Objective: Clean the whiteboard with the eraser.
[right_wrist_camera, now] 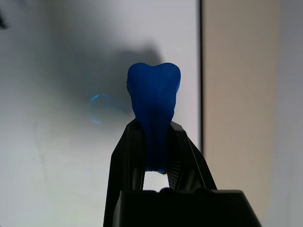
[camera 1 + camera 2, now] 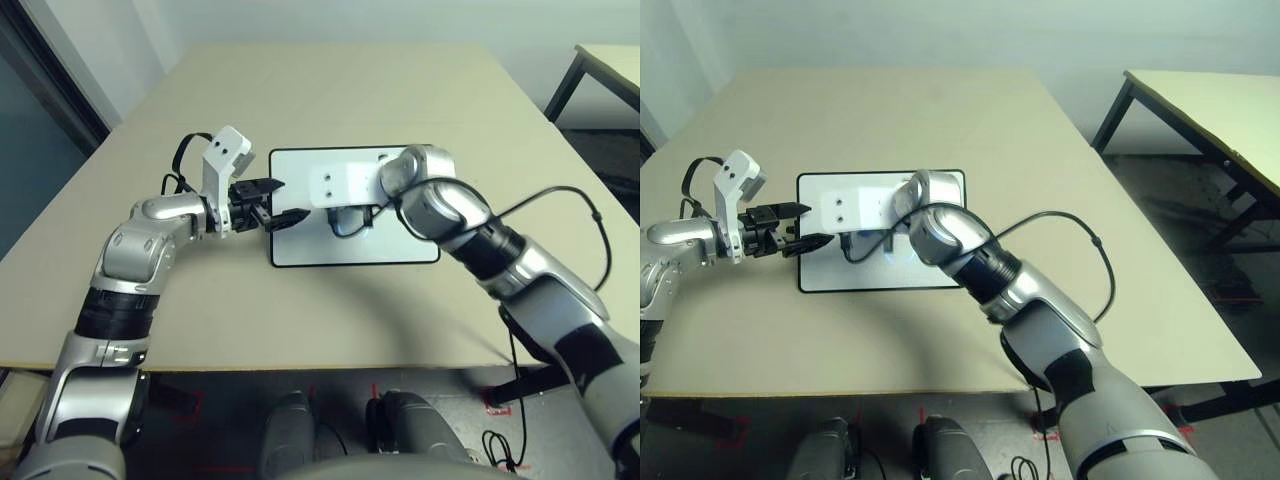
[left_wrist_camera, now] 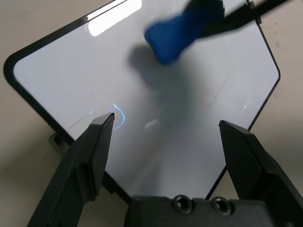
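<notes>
The right gripper [image 1: 156,127] clamped the eraser [image 1: 154,94] lengthwise between its fingers, blue reflections lying just beside them; the left gripper [image 3: 168,125] gaped, empty.

We see wide beige table [image 2: 970,350], straight front edge. Lying directly on it, near middle: whiteboard [image 2: 300,248], thin black frame, rounded corners. We make out faint blue reflections on its white surface.

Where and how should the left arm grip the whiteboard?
Left edge of the whiteboard, probably low and level from the robot's left: it lies flat, its rim is thin, and the open left pincer is on that side.
</notes>
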Robot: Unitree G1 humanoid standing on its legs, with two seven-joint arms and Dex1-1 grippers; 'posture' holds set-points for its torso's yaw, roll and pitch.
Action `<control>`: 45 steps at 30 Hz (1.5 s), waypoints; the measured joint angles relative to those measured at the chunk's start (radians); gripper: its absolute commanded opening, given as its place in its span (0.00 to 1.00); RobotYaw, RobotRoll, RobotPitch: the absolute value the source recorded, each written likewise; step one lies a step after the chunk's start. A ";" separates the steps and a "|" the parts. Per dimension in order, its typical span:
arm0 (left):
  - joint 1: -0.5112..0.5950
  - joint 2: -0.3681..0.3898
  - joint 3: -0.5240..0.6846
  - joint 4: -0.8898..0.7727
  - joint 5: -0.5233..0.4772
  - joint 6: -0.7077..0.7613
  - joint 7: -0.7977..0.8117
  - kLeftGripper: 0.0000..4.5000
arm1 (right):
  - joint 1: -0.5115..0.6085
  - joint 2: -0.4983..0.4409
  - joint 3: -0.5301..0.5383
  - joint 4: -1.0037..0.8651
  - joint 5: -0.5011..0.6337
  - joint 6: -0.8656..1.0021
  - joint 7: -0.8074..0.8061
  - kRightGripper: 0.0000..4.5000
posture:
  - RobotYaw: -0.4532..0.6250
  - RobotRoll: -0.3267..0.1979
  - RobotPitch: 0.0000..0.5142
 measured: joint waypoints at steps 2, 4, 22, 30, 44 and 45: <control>-0.001 -0.001 -0.001 0.000 0.000 0.000 0.000 1.00 | 0.024 -0.004 0.002 -0.026 0.000 0.004 0.007 0.13 | 0.40 0.62 0.09; -0.001 0.000 -0.001 0.001 0.001 0.000 0.000 1.00 | 0.098 -0.041 0.031 -0.126 -0.002 0.021 0.053 0.13 | 0.40 0.62 0.09; -0.002 0.001 -0.002 0.007 0.002 -0.004 -0.009 1.00 | -0.009 0.028 -0.016 0.196 0.019 -0.126 -0.095 0.13 | 0.40 0.62 0.08; -0.004 0.002 -0.002 0.024 0.004 -0.011 -0.014 1.00 | 0.147 -0.011 0.051 -0.095 -0.005 0.006 0.037 0.13 | 0.40 0.62 0.08; -0.014 -0.002 -0.004 0.067 0.014 -0.046 -0.025 1.00 | 0.000 -0.013 0.001 0.073 -0.001 0.012 -0.010 0.13 | 0.40 0.62 0.08; -0.014 -0.002 -0.004 0.069 0.014 -0.047 -0.025 1.00 | -0.012 -0.011 -0.009 0.088 0.000 0.009 -0.024 0.13 | 0.39 0.62 0.07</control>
